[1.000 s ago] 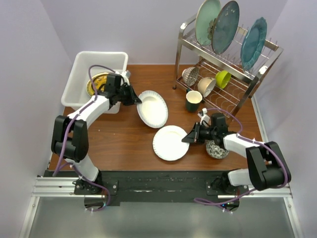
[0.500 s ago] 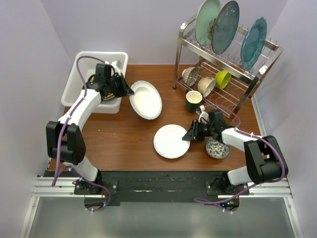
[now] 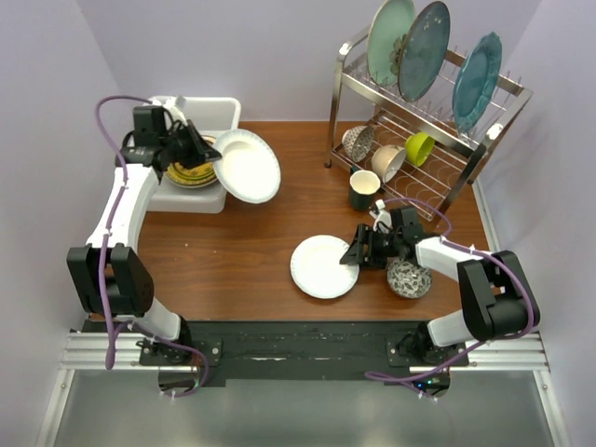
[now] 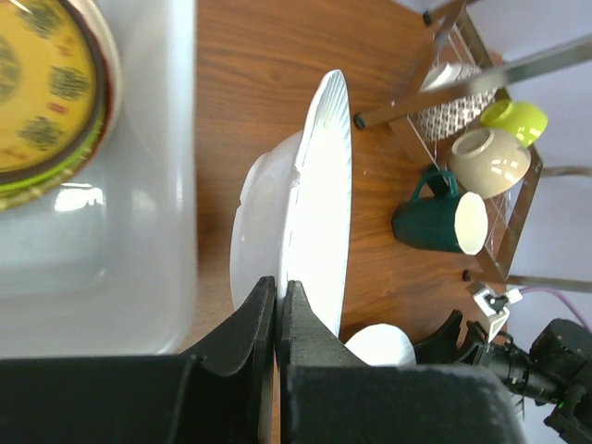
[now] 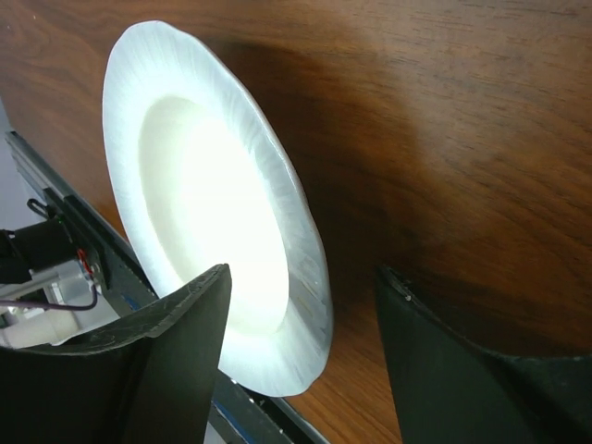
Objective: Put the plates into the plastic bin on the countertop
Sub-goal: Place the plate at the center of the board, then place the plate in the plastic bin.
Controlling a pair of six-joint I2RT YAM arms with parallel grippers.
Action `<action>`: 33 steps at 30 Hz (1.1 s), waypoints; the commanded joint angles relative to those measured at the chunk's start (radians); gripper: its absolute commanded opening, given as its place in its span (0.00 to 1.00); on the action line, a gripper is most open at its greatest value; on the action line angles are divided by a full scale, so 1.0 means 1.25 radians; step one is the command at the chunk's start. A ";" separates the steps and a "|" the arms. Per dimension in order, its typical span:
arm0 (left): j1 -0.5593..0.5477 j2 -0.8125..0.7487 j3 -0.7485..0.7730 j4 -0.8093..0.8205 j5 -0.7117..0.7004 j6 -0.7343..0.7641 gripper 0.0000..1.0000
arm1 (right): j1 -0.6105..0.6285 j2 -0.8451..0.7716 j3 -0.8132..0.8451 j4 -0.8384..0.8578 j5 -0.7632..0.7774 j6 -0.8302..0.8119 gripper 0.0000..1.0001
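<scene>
Moved: the left gripper [image 3: 203,155] has swung back and to the left, hauling the white plate [image 3: 248,166] off the middle of the counter [image 3: 233,251] and up to the plastic bin [image 3: 220,105]; the right gripper [image 3: 359,253] has barely shifted at the edge of the second white plate [image 3: 319,268]
Left grip: fingers pressed together on the white plate's rim, only that thin rim between them; the wrist view shows the pinch plainly
Plate position: aloft and tilted; its left edge crosses the bin's right rim while most of it hangs over the counter; a yellow plate [image 3: 191,173] already tops the stack inside
Doing it well: carry on leftward until the plate's middle sits above the stack; level it out; the bin looks only a little wider than a plate, so centre it and keep the far edge off the lipped rim; go down low before letting go, because a drop onto the stack risks a chip
Right grip: spread wide, straddling the second plate's near edge, which lies flat on the counter; nothing clamped yet
Writing: none legible anywhere; the yellow plate carries dark motifs, not letters; the wire rack [image 3: 419,121] and the green mug [image 3: 364,189] show no label
</scene>
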 commanded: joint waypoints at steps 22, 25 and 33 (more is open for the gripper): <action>0.272 -0.030 -0.034 0.256 0.157 -0.122 0.00 | 0.000 -0.012 0.014 -0.018 0.012 -0.012 0.72; 0.282 -0.012 -0.037 0.288 0.158 -0.143 0.00 | 0.000 -0.008 0.013 -0.017 0.009 -0.009 0.72; 0.296 0.044 -0.073 0.383 0.141 -0.224 0.00 | 0.000 -0.004 0.007 -0.005 0.005 -0.004 0.72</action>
